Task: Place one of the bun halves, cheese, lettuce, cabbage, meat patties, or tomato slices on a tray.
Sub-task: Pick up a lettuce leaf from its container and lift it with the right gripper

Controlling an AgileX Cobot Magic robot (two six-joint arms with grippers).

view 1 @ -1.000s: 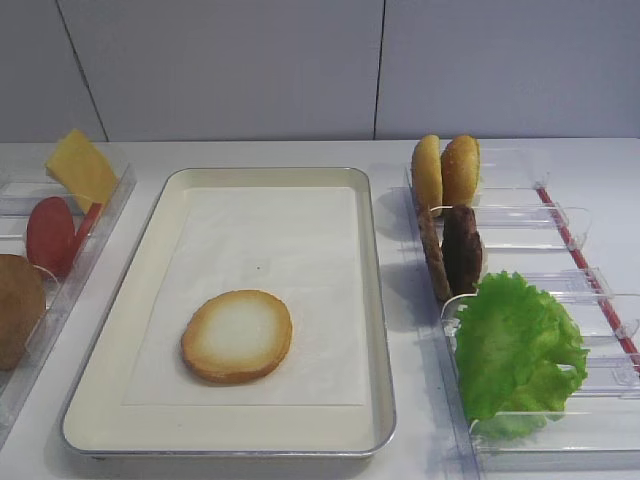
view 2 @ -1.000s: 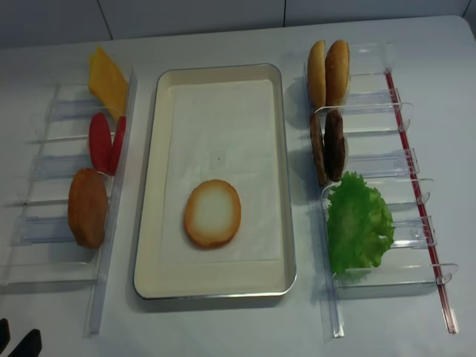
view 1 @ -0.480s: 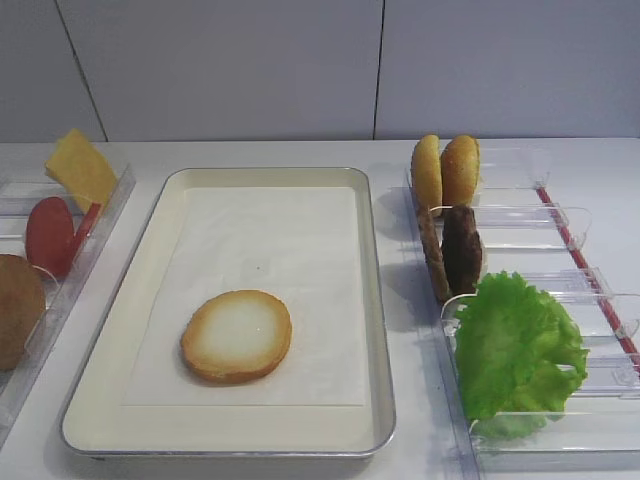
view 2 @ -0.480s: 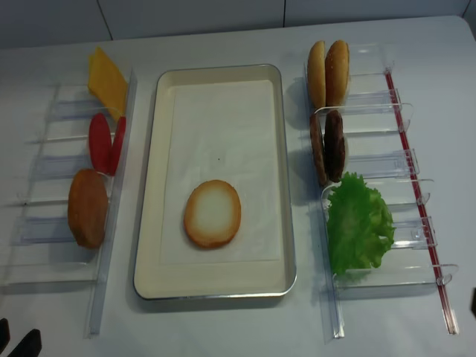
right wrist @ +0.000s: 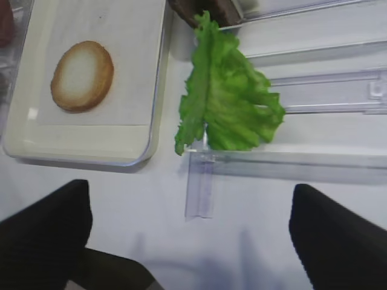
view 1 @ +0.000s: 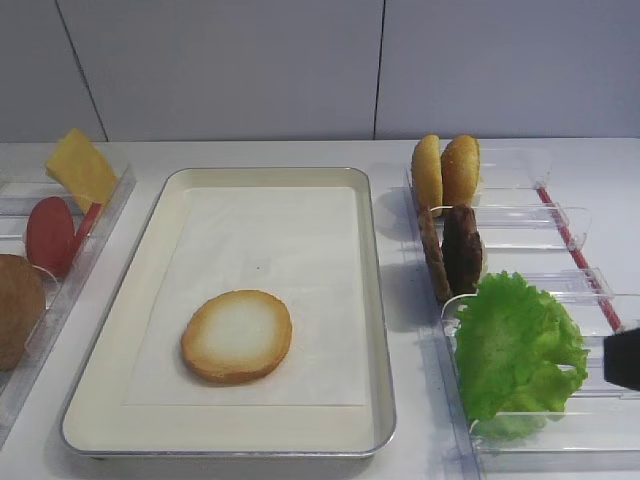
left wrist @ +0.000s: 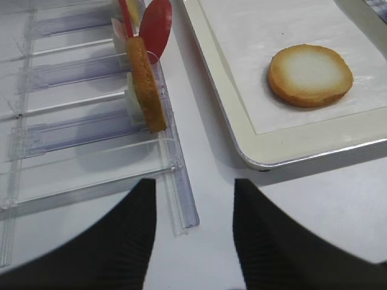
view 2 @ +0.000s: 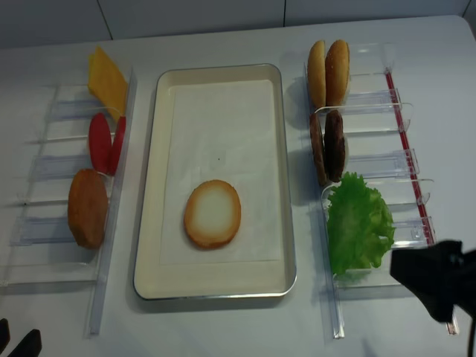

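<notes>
Bun half [view 2: 213, 213]: round, cream cut face up, flat on tray [view 2: 149, 223] paper liner. Frilly lettuce [view 2: 359, 224] upright in clear holder [view 2: 387, 279]. Right gripper [right wrist: 190, 232] spread wide, empty, near lettuce. Left gripper [left wrist: 193, 199] parted, empty.

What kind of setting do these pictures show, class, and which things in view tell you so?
Probably a lab tabletop staged as a burger-assembly station: a lined tray holding one bun half, clear plastic holders racking ingredients upright, and the right gripper reaching in.
</notes>
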